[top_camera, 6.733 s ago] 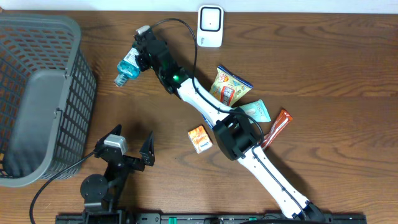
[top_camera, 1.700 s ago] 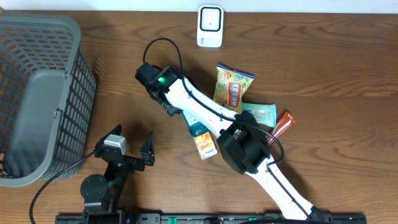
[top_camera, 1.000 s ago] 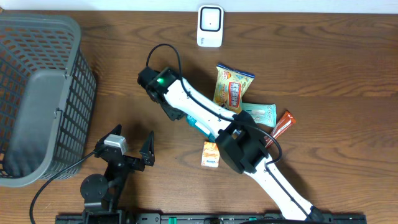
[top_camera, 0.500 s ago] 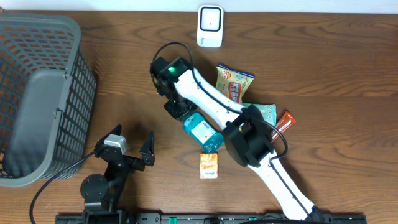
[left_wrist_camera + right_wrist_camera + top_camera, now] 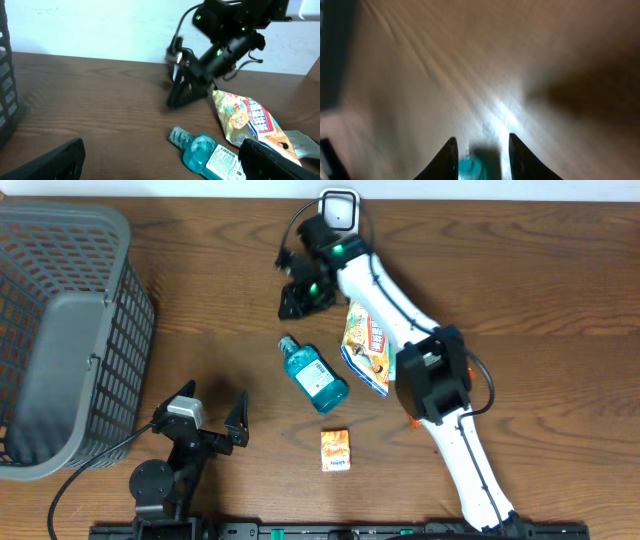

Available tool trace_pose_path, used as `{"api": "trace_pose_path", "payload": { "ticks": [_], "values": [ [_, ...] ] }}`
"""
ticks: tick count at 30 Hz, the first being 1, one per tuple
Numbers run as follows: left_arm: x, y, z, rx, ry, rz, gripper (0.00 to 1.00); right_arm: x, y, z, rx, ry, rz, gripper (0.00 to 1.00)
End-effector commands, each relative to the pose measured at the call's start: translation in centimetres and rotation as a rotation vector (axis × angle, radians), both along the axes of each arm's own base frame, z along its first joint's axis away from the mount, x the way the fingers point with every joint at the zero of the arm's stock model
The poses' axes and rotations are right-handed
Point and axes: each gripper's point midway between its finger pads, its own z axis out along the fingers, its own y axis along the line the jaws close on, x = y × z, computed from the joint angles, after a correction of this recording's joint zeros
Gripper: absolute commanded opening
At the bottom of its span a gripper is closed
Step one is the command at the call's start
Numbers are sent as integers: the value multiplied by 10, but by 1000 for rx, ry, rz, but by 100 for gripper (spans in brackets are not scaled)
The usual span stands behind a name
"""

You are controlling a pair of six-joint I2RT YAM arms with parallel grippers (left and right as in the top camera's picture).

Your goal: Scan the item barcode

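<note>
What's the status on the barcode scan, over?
Left gripper empty, jaws open. Right gripper by the scanner, jaws apart, empty. Bottle lying on the table, unheld. Snack bag close beside it.

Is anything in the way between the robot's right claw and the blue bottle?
Nothing visible is. The right gripper hangs near the scanner, and only bare table lies between it and the blue bottle. The snack bag lies beside the bottle, off that path.

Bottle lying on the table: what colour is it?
The bottle is teal blue; the overhead view shows it best.
</note>
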Motion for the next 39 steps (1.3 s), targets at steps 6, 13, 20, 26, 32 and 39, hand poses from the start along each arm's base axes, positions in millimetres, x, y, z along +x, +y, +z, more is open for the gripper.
{"api": "trace_pose_path", "payload": {
  "ticks": [6, 13, 20, 26, 32, 39],
  "values": [
    [0, -2, -17, -5, 46, -15, 98, 11, 4, 19, 58, 28, -84, 44],
    [0, -2, -17, -5, 46, -15, 98, -6, -48, 33, -369, -93, -198, 49],
    [0, -2, -17, -5, 46, -15, 98, -46, -51, 31, -660, -202, -132, 99],
    [0, -2, -17, -5, 46, -15, 98, -78, -22, 26, -705, -250, -43, 99],
    [0, -2, -17, -5, 46, -15, 98, -90, -26, 13, -869, -361, -69, 99],
    [0, -2, -17, -5, 46, -15, 98, -99, -34, -18, -952, -390, -53, 95]
  ]
}}
